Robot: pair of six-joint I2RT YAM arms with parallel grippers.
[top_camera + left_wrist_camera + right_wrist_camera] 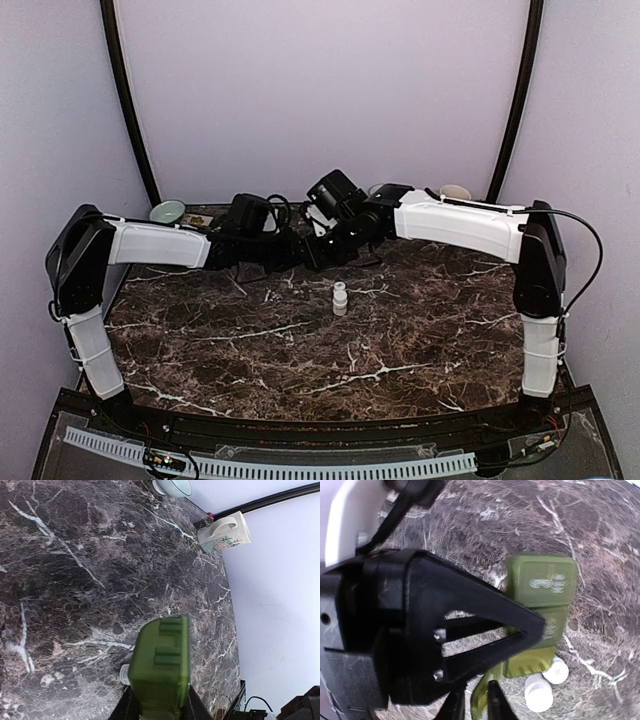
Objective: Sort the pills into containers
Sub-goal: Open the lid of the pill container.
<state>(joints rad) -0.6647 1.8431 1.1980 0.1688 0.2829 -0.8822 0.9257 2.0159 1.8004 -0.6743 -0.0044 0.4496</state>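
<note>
pill box (160, 665), likely light and slick, is pinched by left gripper (160, 710); lid edge (480, 695) is straddled by right gripper (475, 702), grip unclear.

**Counts.** You are looking at one green translucent plastic pill box (161, 667); two of its hinged lids (542, 582) are showing in the right wrist view. At least one small white plastic bottle is standing on the single dark marble table (300, 350). The right wrist view is giving two separate white rounded shapes there, and you cannot tell whether they are two bottles or one bottle and another piece. One white printed ceramic mug (225, 532) is showing. Two pale green bowls are showing: the far-left bowl (168, 211) and the bowl by the mug (172, 486). Two white-and-black robot arms are reaching in: the left arm (160, 243) and the right arm (460, 222).
</note>
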